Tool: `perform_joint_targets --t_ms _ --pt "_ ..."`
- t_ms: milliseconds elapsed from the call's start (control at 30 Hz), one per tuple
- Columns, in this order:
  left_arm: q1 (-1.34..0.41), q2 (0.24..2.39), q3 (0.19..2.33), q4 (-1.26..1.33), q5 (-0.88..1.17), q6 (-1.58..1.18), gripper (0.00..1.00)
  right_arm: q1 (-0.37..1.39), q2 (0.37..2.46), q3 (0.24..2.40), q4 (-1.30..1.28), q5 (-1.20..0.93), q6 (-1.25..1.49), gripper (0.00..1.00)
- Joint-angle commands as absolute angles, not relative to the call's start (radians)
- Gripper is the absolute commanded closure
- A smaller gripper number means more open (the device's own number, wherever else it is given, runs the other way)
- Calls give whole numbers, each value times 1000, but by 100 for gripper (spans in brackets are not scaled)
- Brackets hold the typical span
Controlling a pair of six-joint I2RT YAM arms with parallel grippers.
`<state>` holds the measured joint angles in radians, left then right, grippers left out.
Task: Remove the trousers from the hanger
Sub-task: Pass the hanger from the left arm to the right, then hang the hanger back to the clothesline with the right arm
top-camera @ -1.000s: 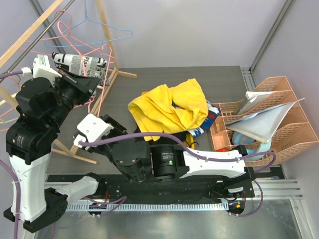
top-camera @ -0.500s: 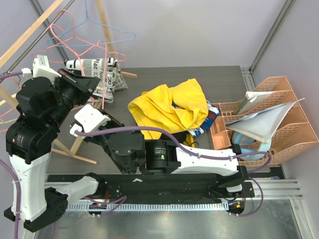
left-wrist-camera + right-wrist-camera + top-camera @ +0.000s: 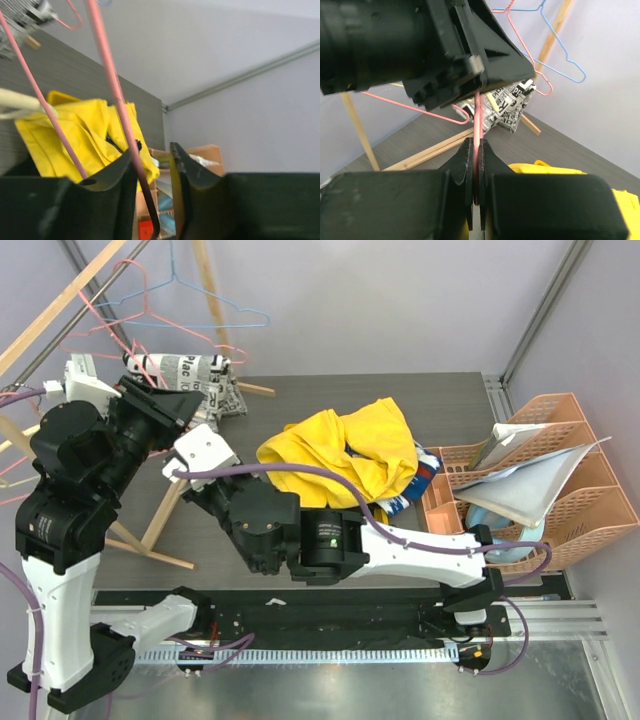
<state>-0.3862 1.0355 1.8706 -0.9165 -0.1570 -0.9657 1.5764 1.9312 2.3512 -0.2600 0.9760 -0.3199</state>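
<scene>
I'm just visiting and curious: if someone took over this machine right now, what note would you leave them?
Right gripper: shut on the pink hanger wire.
Left gripper: open, with a pink wire running between its jaws.
The newsprint trousers are draped on the hanger, up by the wooden rack.
Done: hanger gripped.
Left: pull the trousers off.
</scene>
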Motion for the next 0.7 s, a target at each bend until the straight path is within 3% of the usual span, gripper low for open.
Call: perform_joint_targets --t_ms 0,133,367,533,667 --pt "-400 979 1801 -789 -6 -963 57 1560 1783 2266 -229 882 -203 99" --pt "-400 963 1786 -770 47 -942 41 1551 1692 2186 -244 879 -160 99" --pt "-400 884 1746 -628 185 -887 36 1455 1522 2020 -303 783 -102 99" --pt "-400 778 1666 -592 271 -879 34 1324 1440 1963 -391 475 -58 99" --pt "-400 668 1566 -643 308 -887 32 1241 1413 1947 -451 347 -71 99"
